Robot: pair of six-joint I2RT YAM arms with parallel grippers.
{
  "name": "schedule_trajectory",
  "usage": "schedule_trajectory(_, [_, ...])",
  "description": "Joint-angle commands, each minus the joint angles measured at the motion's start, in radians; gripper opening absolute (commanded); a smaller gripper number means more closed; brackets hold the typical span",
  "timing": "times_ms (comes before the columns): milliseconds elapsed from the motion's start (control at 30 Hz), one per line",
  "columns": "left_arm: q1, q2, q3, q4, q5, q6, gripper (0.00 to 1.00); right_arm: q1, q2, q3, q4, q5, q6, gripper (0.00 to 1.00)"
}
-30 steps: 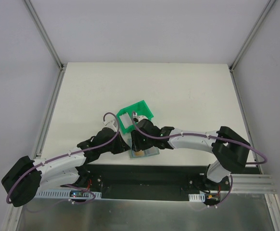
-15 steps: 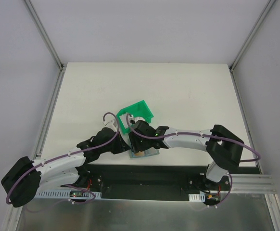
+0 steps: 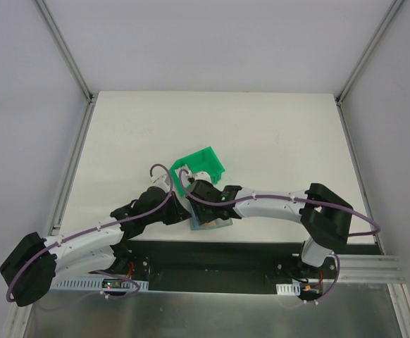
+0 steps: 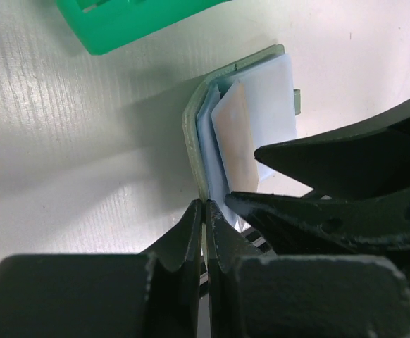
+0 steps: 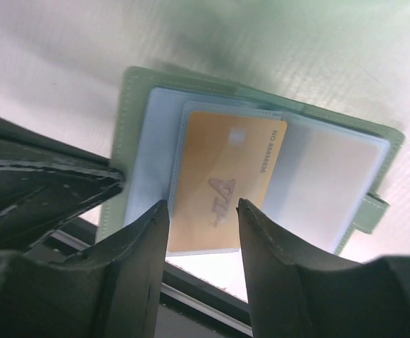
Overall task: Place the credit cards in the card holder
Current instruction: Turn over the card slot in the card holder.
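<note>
While the right gripper [image 5: 201, 208] stands about half open, its two black fingers [image 5: 138, 267] are over the near end of a tan-orange plastic credit card [image 5: 222, 176], closing but not yet clamping it. The card's far end lies over the open inner face of the flat grey-green two-leaf card holder [image 5: 129, 141]. It appears to sit under the lip of a clear pocket, though the sheen of the plastic makes that hard to tell. At the holder's left edge the left gripper [image 4: 205, 208] is closed tight, pinching the rim of that leaf. The holder lies open on the white table [image 4: 64, 141], with a bright green plastic bin [image 4: 127, 21] just beyond it.

The step in hand, as I judge it, is turning the holder's inner leaf, with this card already in its pocket. The next move calls for closing the right fingers on the inner leaf and turning it, while the left pinch stops the holder from sliding. Only then should the right fingers let go.
</note>
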Motion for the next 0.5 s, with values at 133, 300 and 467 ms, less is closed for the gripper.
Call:
schedule_trajectory(133, [0.004, -0.027, -0.007, 0.007, -0.013, 0.006, 0.0, 0.005, -0.054, 0.037, -0.112, 0.136, 0.003, 0.45])
schedule_trajectory(300, [0.004, -0.019, -0.016, 0.003, -0.019, 0.011, 0.0, 0.002, -0.092, 0.023, -0.123, 0.171, 0.006, 0.44])
schedule_trajectory(467, [0.006, -0.025, -0.026, 0.001, -0.024, 0.008, 0.0, -0.013, -0.118, 0.003, -0.14, 0.194, 0.014, 0.44])
